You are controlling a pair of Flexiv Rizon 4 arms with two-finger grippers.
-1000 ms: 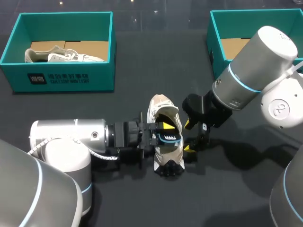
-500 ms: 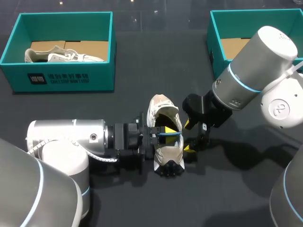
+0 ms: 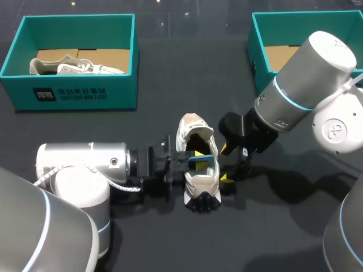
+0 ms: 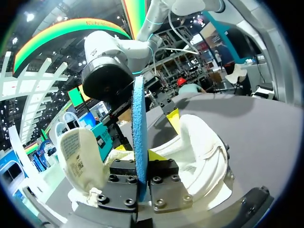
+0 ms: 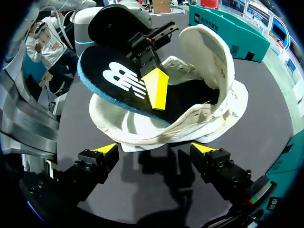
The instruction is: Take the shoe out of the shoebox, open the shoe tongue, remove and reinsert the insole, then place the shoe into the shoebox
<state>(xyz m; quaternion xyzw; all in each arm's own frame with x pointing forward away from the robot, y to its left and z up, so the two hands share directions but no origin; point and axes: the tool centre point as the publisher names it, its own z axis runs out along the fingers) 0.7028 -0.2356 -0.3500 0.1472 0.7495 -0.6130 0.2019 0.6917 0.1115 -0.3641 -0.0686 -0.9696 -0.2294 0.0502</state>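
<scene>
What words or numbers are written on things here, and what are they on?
Box: white print on its front wall, too small to read for sure.
Insole: one big white logo, a brand mark and not words.
Tongue: a label with tiny print, too blurred to read.
Right arm: a round mark on its joint, unclear.
Nothing else readable shows.

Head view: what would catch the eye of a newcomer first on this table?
The pale shoe lies in the middle of the dark table, its black, blue-edged insole half lifted out, pinched by the left gripper. The right gripper stands open beside the shoe. At the far left, a teal shoebox holds a second shoe.
</scene>
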